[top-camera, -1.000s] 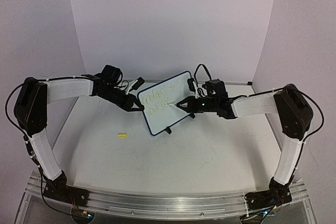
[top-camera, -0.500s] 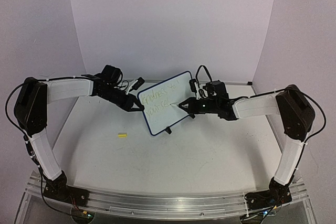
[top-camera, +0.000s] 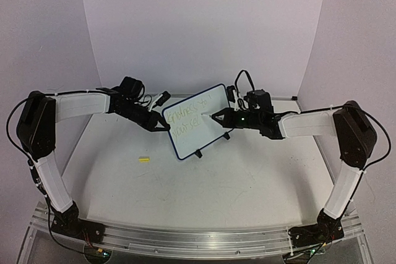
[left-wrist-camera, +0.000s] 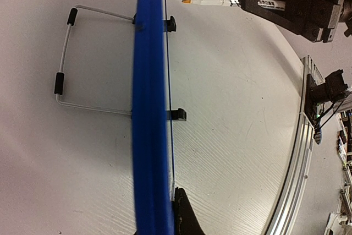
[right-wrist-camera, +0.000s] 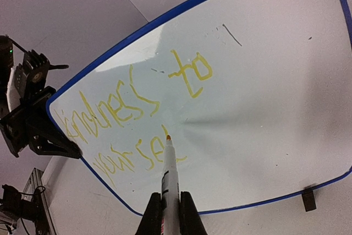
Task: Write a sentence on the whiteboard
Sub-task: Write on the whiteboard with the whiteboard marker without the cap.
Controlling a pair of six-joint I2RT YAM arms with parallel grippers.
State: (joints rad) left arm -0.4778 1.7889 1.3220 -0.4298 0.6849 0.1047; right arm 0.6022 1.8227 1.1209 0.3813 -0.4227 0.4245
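**Item record: lettering near complete, last letter outstanding**

**Top external.** One whiteboard (top-camera: 207, 102), standing tilted at mid-desk (top-camera: 216, 183), between the two arms. On its face is the sentence (top-camera: 187, 122), two faint yellow-green lines. The left pincer (top-camera: 163, 127) is closed on the board's left edge, steadying it. The right pincer (top-camera: 226, 116) is clamped on a marker (top-camera: 218, 116), which points at the board's right half. One small yellow piece (top-camera: 144, 159) lies loose on the desk, well apart from the board; what it is cannot be told.

**Left wrist.** The board is seen edge-on as a blue rim (left-wrist-camera: 149, 108) running the height of the view. The wire stand (left-wrist-camera: 64, 61) is behind it and the two black clip feet (left-wrist-camera: 177, 115) are in front, both feet on the desk. The marker's pale tip is level with the board's far end and plainly clear of the writing face, not touching it.

**Right wrist.** The top line reads "kindness to" and the lower line reads "yoursel". The marker rises from between the closed fingers (right-wrist-camera: 187, 213), its tip over the final "l".

**Progress.** By judgement, the wording is all but done. A closing "f" appears to be missing, and the tip sits lifted short of where that letter would go. What remains is to set the tip down, draw that letter and lift away. The strokes are pale, so legibility may be weak.
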